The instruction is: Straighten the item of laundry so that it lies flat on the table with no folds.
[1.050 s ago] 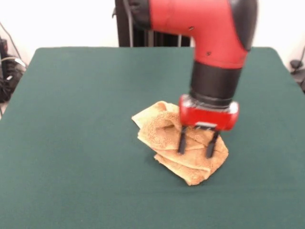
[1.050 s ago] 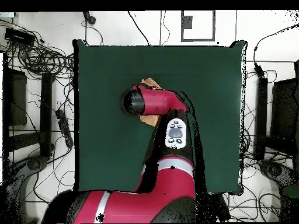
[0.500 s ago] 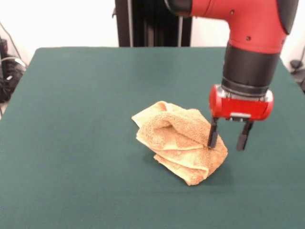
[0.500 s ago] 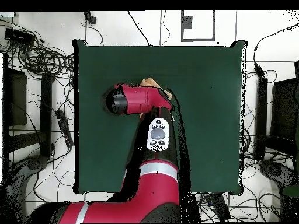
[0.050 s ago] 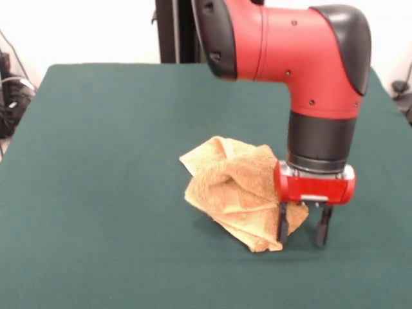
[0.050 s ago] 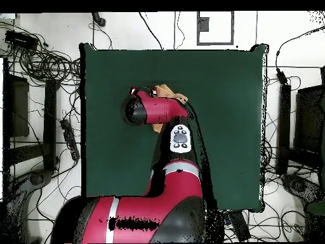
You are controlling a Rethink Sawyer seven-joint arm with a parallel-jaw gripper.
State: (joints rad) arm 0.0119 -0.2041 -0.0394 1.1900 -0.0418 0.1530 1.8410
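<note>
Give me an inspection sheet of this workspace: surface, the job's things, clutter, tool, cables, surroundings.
Surface: table with a plain dark green top; no stains or damage seen.
Job's things: one orange-tan towel near the middle of the table, bunched up with several folds, not flat.
Clutter: nothing seen on the table besides the towel.
Tool: tool open, lowered at the towel's right edge in the front view; one finger is against the cloth, the other over bare table; nothing gripped.
Cables: many loose cables on the floor around the table in the overhead view; none on the table.
Surroundings: pale floor, dark equipment beside the table; no person seen.
</note>
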